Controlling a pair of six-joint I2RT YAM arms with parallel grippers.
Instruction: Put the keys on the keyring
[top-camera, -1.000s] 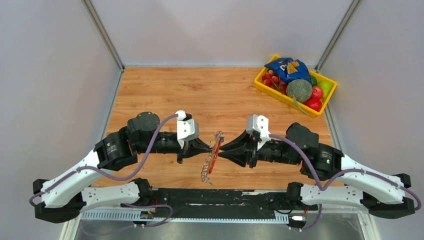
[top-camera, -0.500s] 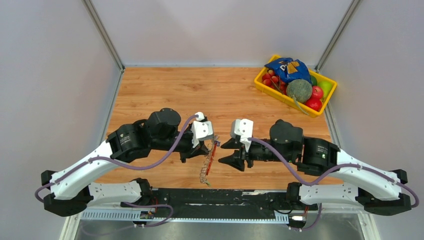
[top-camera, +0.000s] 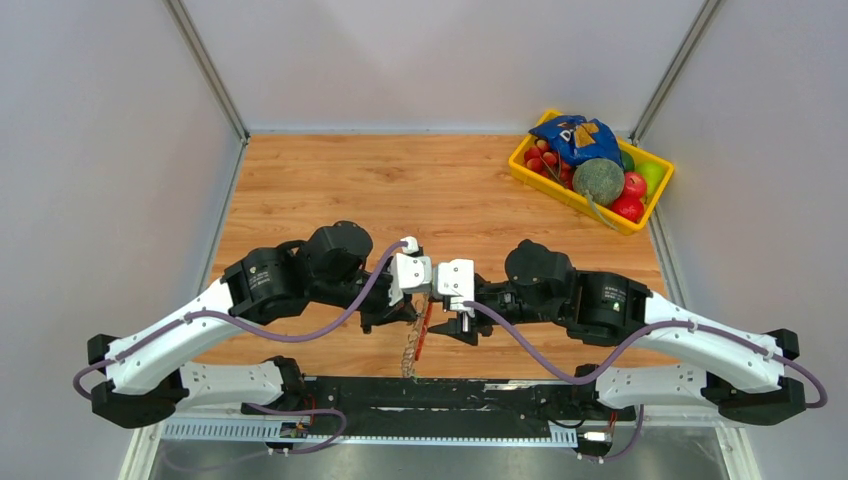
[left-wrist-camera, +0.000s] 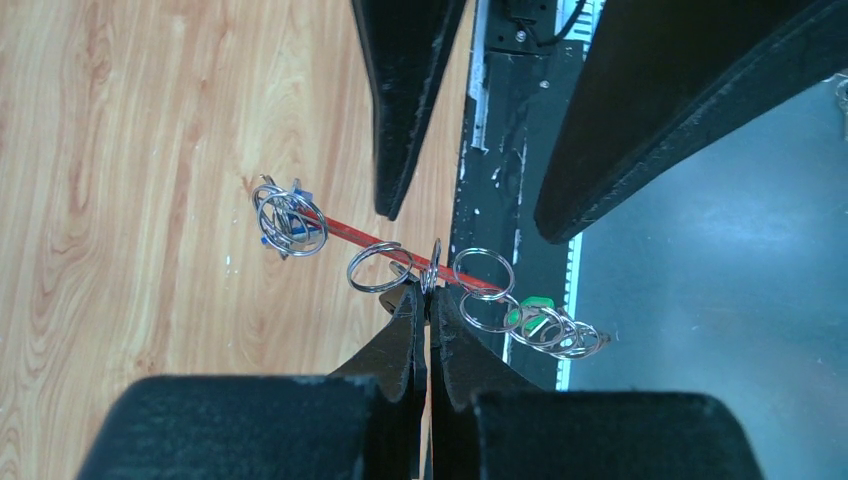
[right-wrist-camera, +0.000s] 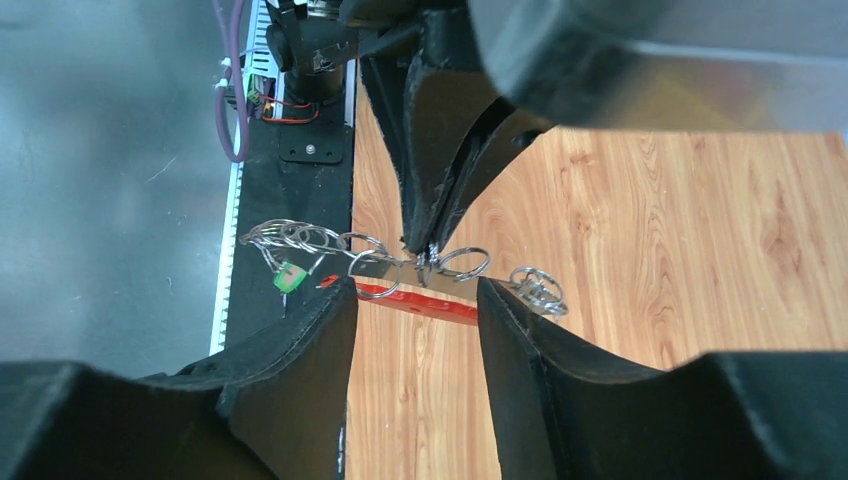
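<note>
The keyring (left-wrist-camera: 431, 275) is a chain of several thin silver rings with a red strip (left-wrist-camera: 345, 230) and a green tip (left-wrist-camera: 535, 310). My left gripper (left-wrist-camera: 428, 292) is shut on one ring near the middle and holds the chain above the table. A ring cluster at the chain's far end carries a blue bit (left-wrist-camera: 298, 196), perhaps the blue-headed key. The black-headed key does not clearly show. My right gripper (right-wrist-camera: 412, 288) is open, its fingers straddling the red strip (right-wrist-camera: 420, 300) without touching. In the top view the chain (top-camera: 422, 325) hangs between the two grippers.
A yellow bin (top-camera: 565, 198) with fruit and a blue bag stands at the back right corner. The black base rail (top-camera: 450, 392) runs along the table's near edge, just under the chain's green end. Grey walls close in both sides.
Both arms have moved inward. My left gripper lowered the chain, and my open right gripper moved left until its fingers straddle the chain.
</note>
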